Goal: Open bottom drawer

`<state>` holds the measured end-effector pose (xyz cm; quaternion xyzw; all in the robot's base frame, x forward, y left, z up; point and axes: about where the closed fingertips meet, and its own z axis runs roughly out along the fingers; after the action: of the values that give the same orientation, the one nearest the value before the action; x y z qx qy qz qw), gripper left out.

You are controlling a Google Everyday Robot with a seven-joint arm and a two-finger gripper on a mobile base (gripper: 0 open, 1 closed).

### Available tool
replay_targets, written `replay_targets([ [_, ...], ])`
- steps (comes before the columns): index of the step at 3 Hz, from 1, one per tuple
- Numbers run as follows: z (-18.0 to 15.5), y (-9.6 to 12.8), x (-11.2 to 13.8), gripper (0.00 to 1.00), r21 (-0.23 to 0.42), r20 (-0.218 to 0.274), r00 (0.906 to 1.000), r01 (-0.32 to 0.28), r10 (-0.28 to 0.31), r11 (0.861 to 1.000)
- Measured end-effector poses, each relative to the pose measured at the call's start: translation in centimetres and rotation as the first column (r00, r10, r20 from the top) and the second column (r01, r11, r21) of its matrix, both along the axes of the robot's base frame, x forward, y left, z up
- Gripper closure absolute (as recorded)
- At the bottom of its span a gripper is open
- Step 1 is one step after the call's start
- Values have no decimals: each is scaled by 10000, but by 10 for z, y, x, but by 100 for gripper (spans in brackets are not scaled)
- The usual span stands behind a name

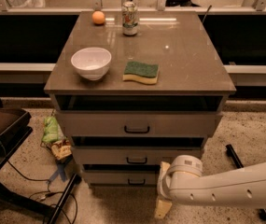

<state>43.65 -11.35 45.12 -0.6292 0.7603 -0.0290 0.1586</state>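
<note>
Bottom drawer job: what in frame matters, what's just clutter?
Job:
bottom drawer
gripper, low near the drawer's right end

Lying about:
bowl, sponge, can, orange, all on the cabinet top
snack bags on the floor

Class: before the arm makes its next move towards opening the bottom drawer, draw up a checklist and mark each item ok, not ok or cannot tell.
1. Bottom drawer looks shut, and its handle is in plain view: ok.
2. Gripper lined up with the handle: not ok; it hangs lower, to the handle's right, near the floor.
3. Gripper touching the handle: not ok; they are apart.
4. Bags on the floor lie left of the cabinet, off the drawer's path: ok.
5. Bowl, sponge and can on top stand back from the front edge: ok.
</note>
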Motion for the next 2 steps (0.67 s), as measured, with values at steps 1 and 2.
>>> replay_targets([
  [1, -43, 13, 11, 0, 323, -34, 9998, 194, -193, 9993],
  [2, -56, 15, 12, 0, 207, 176, 9993, -318, 315, 9993],
])
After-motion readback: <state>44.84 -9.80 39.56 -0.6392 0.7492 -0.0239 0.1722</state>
